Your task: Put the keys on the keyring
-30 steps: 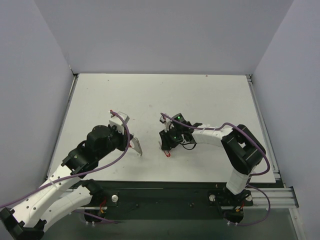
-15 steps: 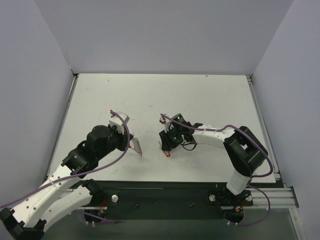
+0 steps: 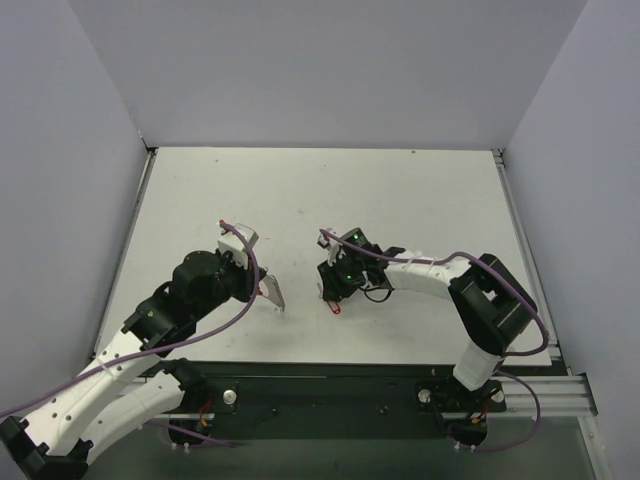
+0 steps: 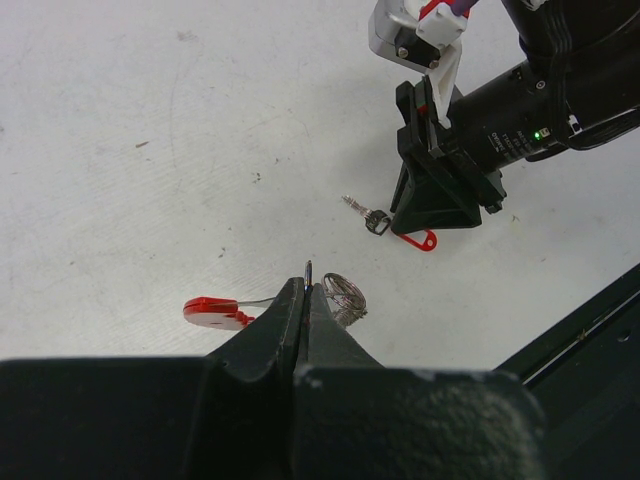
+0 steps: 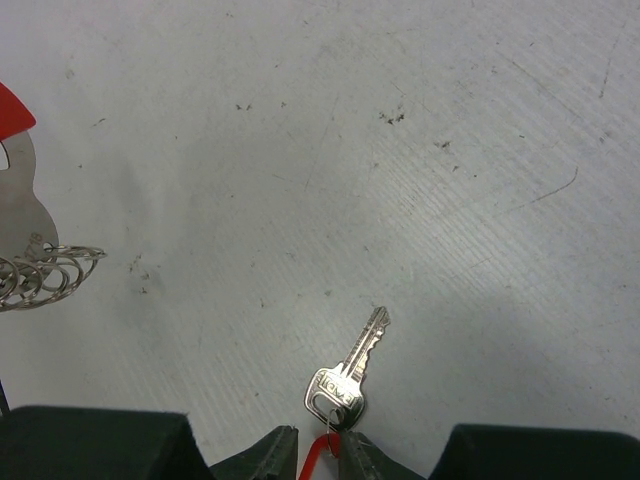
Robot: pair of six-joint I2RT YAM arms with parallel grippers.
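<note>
The left fingers (image 4: 305, 300) are pressed together and clamped on the keyring (image 4: 343, 294), a flat red and silver metal holder with a bunch of silver wire rings at its end. The red end is seen on one side of the tips and the rings on the other, well above the white desk (image 3: 300, 190).

The right fingers (image 4: 438, 195) are set close together with a narrow gap, in which a thin red plastic loop (image 4: 420, 241) is seen. Whether the loop is pinched cannot be told. It appears to be threaded through the head of the small flat silver metal key (image 5: 348, 375), which lies flat on the desk just beyond the tips, blade pointing away. Key and keyring are near each other but apart.

Against a second ago, little is changed. The left arm is held where it was, the right forearm is shifted slightly, and the right fingers are drawn a little closer about the loop. A grasp on the loop is judged to be under way. The key is not yet lifted or threaded, so most of the task is left.
</note>
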